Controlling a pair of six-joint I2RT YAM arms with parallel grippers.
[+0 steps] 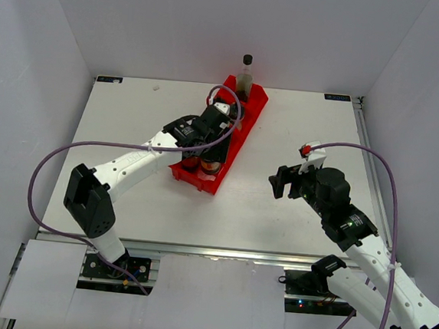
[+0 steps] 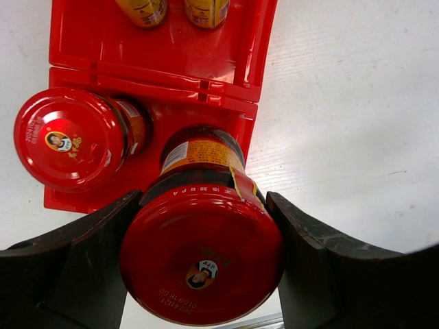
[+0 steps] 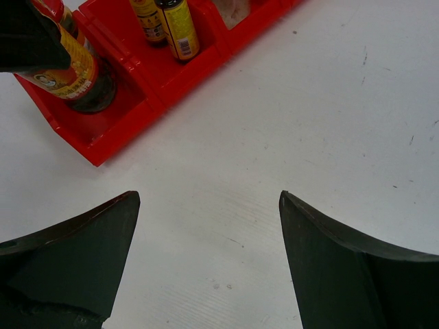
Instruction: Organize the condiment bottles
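My left gripper (image 2: 202, 197) is shut on the lid of a squat red-lidded dark jar (image 2: 202, 253), which is held up over the near end compartment of the red tray (image 2: 158, 62). A second red-lidded jar (image 2: 65, 137) stands below it on the left. Two slim yellow-labelled bottles (image 2: 144, 10) sit in the compartment beyond. In the top view the left gripper (image 1: 207, 133) is over the tray's near end, and a tall clear black-capped bottle (image 1: 246, 73) stands at the far end. My right gripper (image 3: 209, 195) is open over bare table, right of the tray, with nothing between its fingers.
The red tray (image 1: 253, 110) lies diagonally across the middle of the white table (image 1: 300, 125). White walls close in the left, right and far sides. The left arm's purple cable loops over the table's left half, and the right arm (image 1: 332, 197) sits at the near right.
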